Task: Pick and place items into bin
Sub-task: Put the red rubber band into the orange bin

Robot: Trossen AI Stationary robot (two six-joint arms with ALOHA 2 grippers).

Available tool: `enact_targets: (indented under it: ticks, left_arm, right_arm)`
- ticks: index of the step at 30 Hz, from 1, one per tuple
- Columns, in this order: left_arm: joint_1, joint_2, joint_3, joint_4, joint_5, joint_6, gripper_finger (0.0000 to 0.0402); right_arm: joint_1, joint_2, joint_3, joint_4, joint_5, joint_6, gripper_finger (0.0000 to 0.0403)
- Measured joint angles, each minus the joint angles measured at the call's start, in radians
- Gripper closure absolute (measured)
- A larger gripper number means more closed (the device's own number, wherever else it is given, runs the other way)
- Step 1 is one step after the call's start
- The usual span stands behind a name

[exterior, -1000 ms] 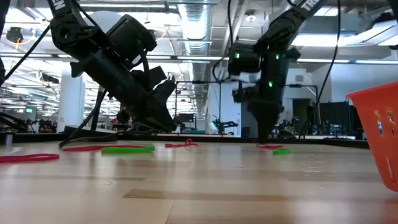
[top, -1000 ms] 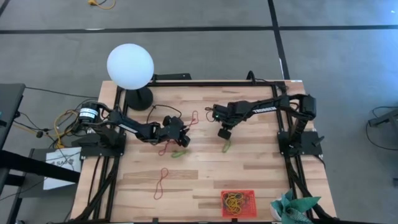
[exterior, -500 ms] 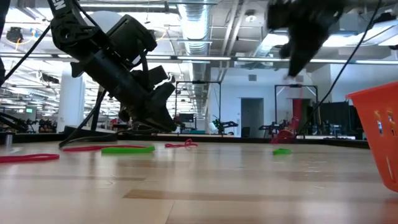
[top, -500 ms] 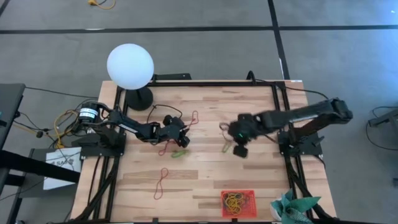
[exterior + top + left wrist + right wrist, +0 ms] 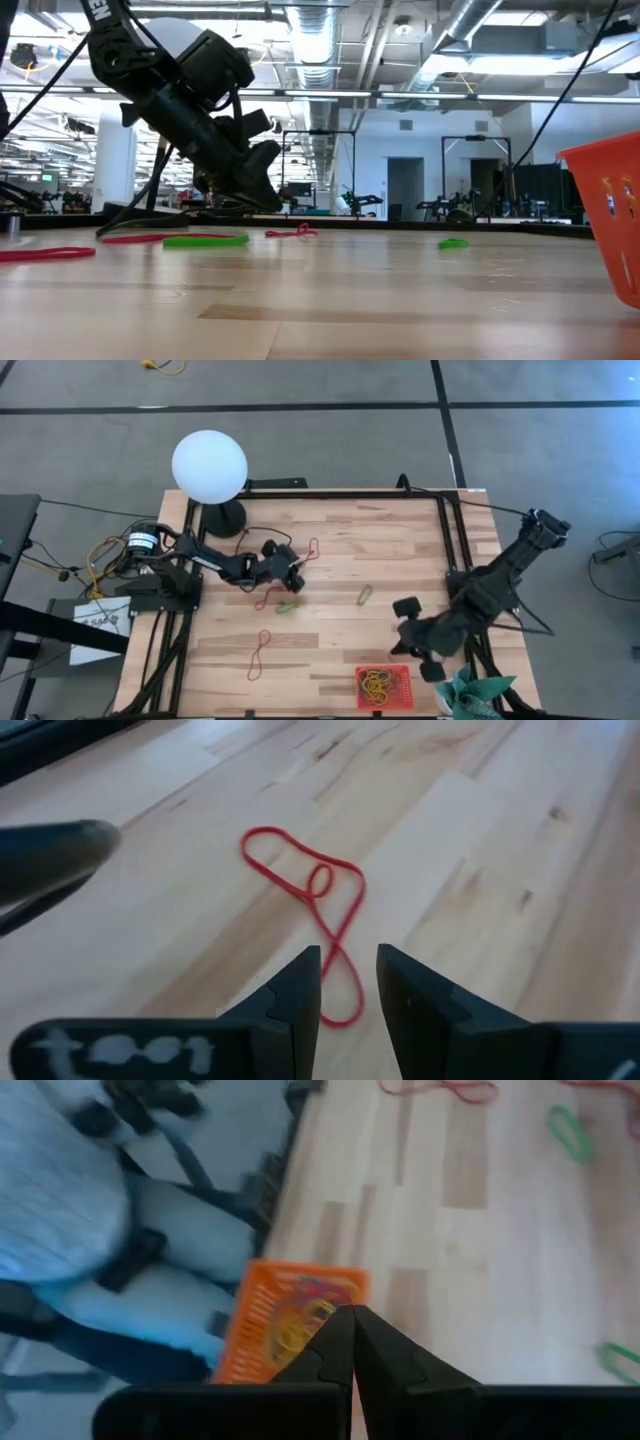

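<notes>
High view: bands lie loose on the wooden table (image 5: 330, 550). Red loop (image 5: 259, 652) near the front-left part, another red loop (image 5: 265, 596) under the left gripper (image 5: 293, 575), a green loop (image 5: 289, 606) just beside it, a yellow-green loop (image 5: 365, 595) near the table's middle. Bin (image 5: 383, 686) sits at the front edge, right of centre, with a heap of yellow bands already inside. Right gripper (image 5: 410, 645) hangs near the bin's far right corner.

Low view: only the left gripper (image 5: 262, 190) shows, tilted steeply down to the boards. Green band (image 5: 205, 240) and red bands lie flat beside it; bin wall (image 5: 605, 215) at the right edge.

Left wrist view: fingers (image 5: 300, 985) stand apart with a narrow gap, nothing between them, straddling the lower strand of the twisted red loop (image 5: 320, 920).

Right wrist view: fingers (image 5: 335, 1345) pressed together, bin (image 5: 290, 1325) just beyond the tips. Whether a band is pinched I cannot tell.

Judgement: bands are very light, limp and stretchy, flat to the wood, so they may slip or snag. Best hold is a single strand, tips touching the boards, ideally at the crossing of the twist.
</notes>
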Motion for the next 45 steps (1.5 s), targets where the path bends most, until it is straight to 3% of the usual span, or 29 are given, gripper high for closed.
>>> enact_targets:
  ticks: [9, 19, 29, 37, 39, 43, 45]
  left_arm:
    - [0.042, 0.0, 0.0, 0.002, 0.053, 0.0, 0.031]
    - [0.043, 0.0, 0.0, 0.008, 0.079, -0.001, 0.031]
    - [0.043, 0.0, 0.0, 0.052, 0.118, -0.006, 0.031]
    - [0.042, 0.0, 0.0, 0.052, 0.14, -0.007, 0.031]
    - [0.04, 0.0, 0.0, 0.052, 0.14, -0.007, 0.031]
    - [0.04, 0.0, 0.0, 0.052, 0.141, -0.008, 0.031]
    - [0.04, 0.0, 0.0, 0.052, 0.141, -0.008, 0.031]
  right_arm:
    - [0.111, 0.107, 0.0, 0.055, 0.025, 0.153, 0.0403]
    - [0.205, 0.179, 0.0, 0.192, -0.007, 0.184, 0.0403]
    - [0.212, 0.193, 0.0, 0.176, -0.01, 0.241, 0.0403]
    - [0.185, 0.293, 0.002, 0.18, -0.001, 0.255, 0.0403]
    - [0.164, 0.326, 0.001, 0.175, -0.038, 0.268, 0.0403]
    - [0.108, 0.376, 0.003, 0.177, -0.245, 0.382, 0.0403]
    - [0.091, 0.389, 0.002, 0.177, -0.269, 0.416, 0.0403]
